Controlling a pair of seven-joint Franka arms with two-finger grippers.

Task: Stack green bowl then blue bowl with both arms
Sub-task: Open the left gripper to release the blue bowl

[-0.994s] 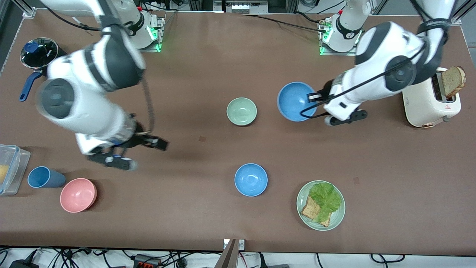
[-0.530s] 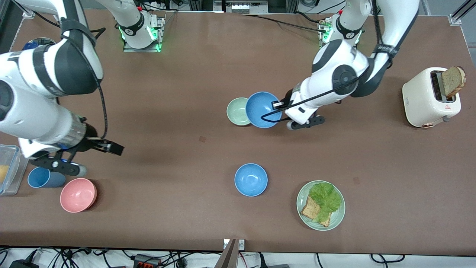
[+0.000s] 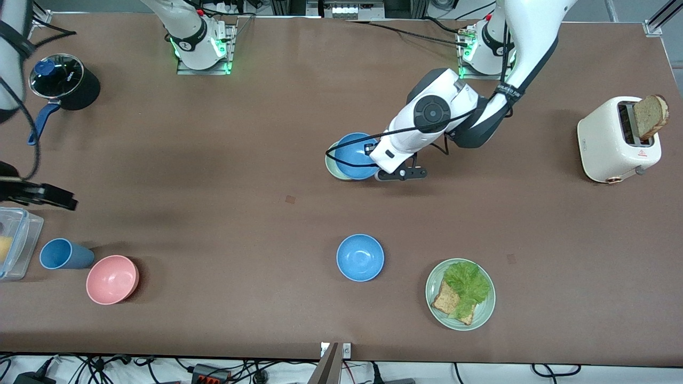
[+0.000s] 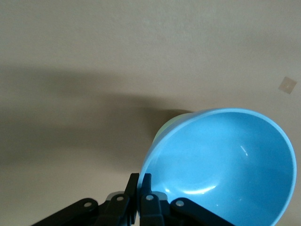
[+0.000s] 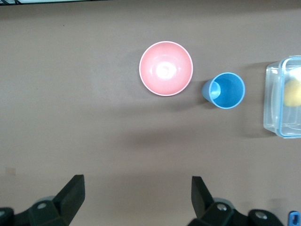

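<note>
My left gripper point(image 3: 375, 166) is shut on the rim of a sky-blue bowl point(image 3: 353, 156) and holds it tilted right over the mint-green bowl point(image 3: 328, 164). Only a sliver of the green bowl shows under it. In the left wrist view the fingers point(image 4: 141, 181) pinch the blue bowl's point(image 4: 225, 165) edge, and a green edge point(image 4: 173, 121) peeks out under it. A second blue bowl point(image 3: 360, 257) sits on the table nearer the front camera. My right gripper point(image 5: 136, 193) is open and empty, high over the right arm's end of the table.
A pink bowl point(image 3: 112, 279), a blue cup point(image 3: 63, 253) and a clear container point(image 3: 16, 240) sit at the right arm's end. A black lidded pot point(image 3: 64, 80) stands farther back. A toaster point(image 3: 619, 141) and a lettuce-and-bread plate point(image 3: 486, 306) are toward the left arm's end.
My left arm has carried the blue bowl toward the right arm's end until it is over the green bowl. My right arm has pulled back toward its end, mostly out of the front view.
</note>
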